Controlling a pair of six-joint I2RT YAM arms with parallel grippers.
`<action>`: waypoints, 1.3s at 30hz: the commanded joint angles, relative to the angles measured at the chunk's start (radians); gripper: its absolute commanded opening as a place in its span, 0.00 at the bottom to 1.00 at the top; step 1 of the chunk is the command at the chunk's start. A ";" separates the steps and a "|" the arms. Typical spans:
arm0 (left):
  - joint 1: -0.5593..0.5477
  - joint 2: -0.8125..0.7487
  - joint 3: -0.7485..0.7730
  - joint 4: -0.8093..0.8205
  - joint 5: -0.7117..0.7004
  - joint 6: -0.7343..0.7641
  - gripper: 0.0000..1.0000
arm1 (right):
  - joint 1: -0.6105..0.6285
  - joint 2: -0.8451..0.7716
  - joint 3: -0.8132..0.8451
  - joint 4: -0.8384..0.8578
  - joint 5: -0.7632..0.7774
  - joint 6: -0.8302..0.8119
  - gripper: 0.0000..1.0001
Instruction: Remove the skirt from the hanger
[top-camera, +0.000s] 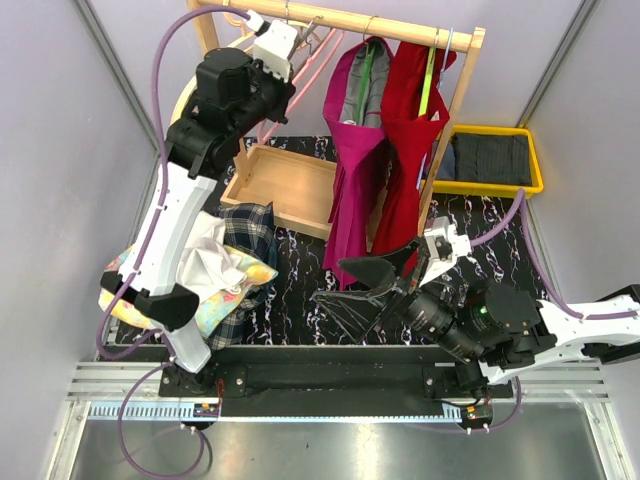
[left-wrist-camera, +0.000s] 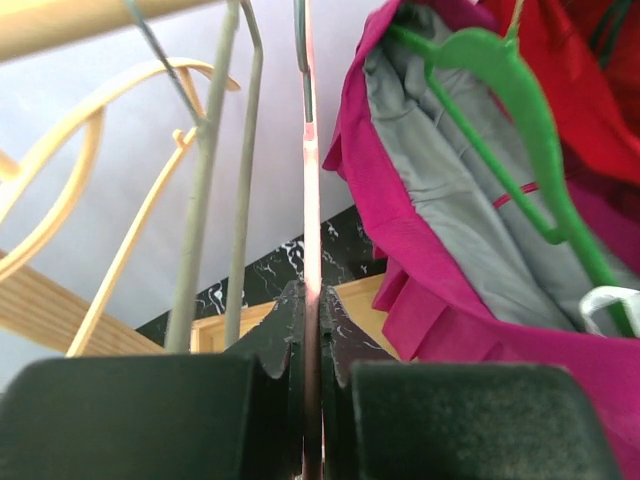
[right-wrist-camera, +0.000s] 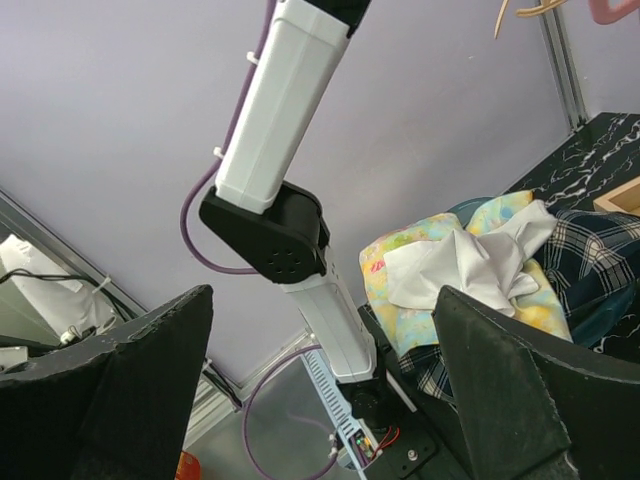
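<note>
Magenta skirt (top-camera: 352, 150) hangs on green hanger (left-wrist-camera: 500, 110) from wooden rail (top-camera: 350, 20), grey lining showing. Red garment (top-camera: 410, 130) hangs just beside it on right. Your left gripper (left-wrist-camera: 305, 330) is up at rail, left of skirt, clamped tight on thin bar of bare pink hanger (left-wrist-camera: 312, 200), apart from skirt. Your right gripper (top-camera: 362, 288) is held high above table's front part, jaws spread wide, empty. Clothes pile (top-camera: 225, 260) lies at left, beside wooden tray (top-camera: 285, 185).
</note>
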 joint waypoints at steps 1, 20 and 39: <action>-0.009 0.023 0.053 0.110 -0.031 0.043 0.00 | 0.018 -0.029 -0.024 0.074 0.038 0.011 1.00; -0.036 0.129 0.124 0.180 -0.064 0.094 0.00 | 0.021 -0.081 -0.067 0.101 0.041 0.022 1.00; -0.038 0.067 0.010 0.216 -0.126 0.100 0.99 | 0.025 -0.101 -0.072 0.097 0.044 0.022 0.99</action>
